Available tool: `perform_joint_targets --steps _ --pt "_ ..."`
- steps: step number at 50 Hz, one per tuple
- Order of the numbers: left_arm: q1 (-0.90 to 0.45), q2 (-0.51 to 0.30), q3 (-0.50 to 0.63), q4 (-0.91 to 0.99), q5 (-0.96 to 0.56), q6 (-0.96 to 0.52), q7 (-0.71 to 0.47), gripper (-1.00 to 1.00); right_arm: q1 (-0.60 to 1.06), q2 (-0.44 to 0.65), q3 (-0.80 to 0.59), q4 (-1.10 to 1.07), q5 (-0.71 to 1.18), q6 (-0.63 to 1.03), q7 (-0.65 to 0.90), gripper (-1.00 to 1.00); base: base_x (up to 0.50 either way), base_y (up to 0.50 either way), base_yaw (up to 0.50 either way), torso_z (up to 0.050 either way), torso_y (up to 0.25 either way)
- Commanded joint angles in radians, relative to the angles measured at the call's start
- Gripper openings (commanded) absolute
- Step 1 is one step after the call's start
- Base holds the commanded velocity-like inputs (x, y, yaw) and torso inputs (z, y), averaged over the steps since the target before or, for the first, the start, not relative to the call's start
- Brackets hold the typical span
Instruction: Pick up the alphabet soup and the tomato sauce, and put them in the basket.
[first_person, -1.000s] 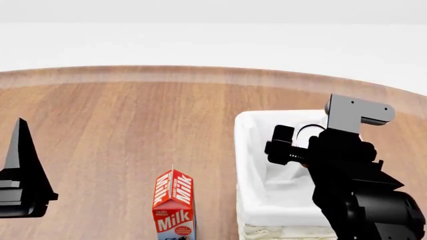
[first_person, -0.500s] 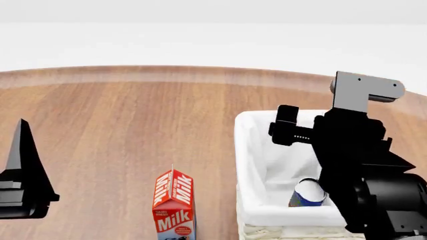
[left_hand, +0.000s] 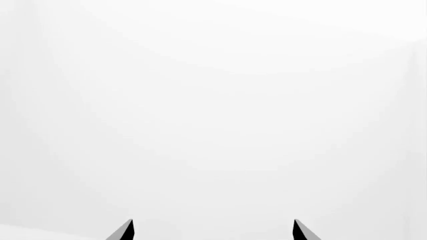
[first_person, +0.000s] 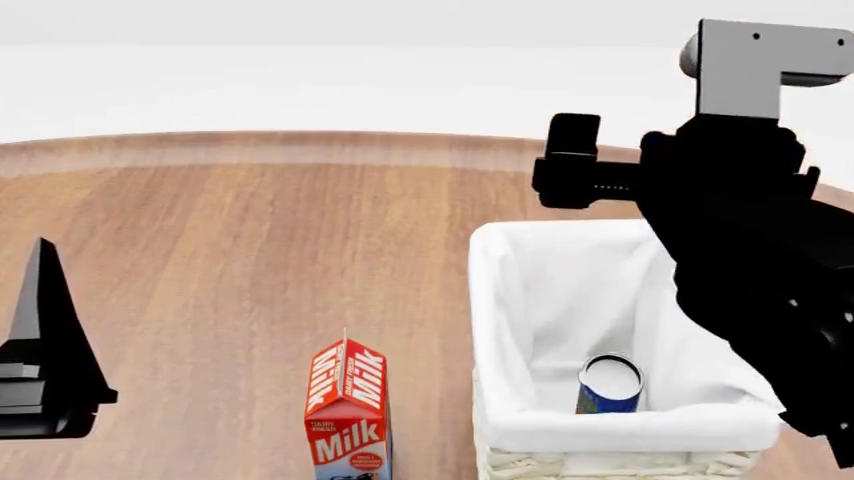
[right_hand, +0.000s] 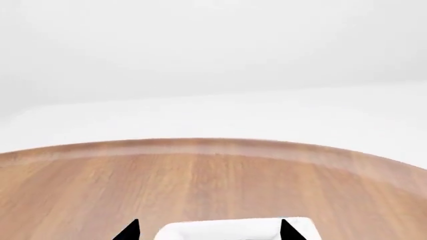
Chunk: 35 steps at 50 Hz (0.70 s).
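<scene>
Wooden table (first_person: 240, 260); right gripper (right_hand: 209, 231) apart, empty, raised above basket (first_person: 497, 300); left gripper (left_hand: 212, 231) apart.

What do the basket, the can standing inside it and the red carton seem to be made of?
Basket: cream woven wicker, seen at its base, with a smooth white cloth liner. Alphabet soup can: probably metal, going by the pale silvery lid and blue printed label. Milk carton: printed paperboard, with a folded gable top.
</scene>
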Motion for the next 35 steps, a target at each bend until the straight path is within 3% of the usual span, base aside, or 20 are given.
perform_joint_targets --steps 1,15,25,31,35 --pt "0.002 -0.004 -0.001 0.003 -0.005 0.003 -0.001 1.00 -0.027 0.100 0.045 -0.272 0.141 0.127 0.112 1.00 0.00 0.00 0.00 0.000 0.000" --pt "-0.003 -0.009 0.002 0.006 -0.009 -0.002 -0.003 1.00 -0.123 0.203 0.127 -0.670 0.490 0.246 0.415 1.00 0.00 0.00 0.00 0.000 0.000" --pt "0.007 -0.016 -0.003 0.005 -0.009 0.005 -0.004 1.00 -0.266 0.212 0.132 -0.941 0.675 0.191 0.634 1.00 0.00 0.00 0.00 0.000 0.000" --pt "0.005 -0.017 0.000 0.010 -0.009 0.001 -0.007 1.00 -0.233 0.205 0.076 -1.033 0.865 0.183 0.793 1.00 0.00 0.00 0.00 0.000 0.000" --pt "0.003 -0.017 0.000 0.012 -0.014 -0.001 -0.009 1.00 -0.312 0.209 0.069 -1.101 0.863 0.155 0.819 1.00 0.00 0.00 0.00 0.000 0.000"
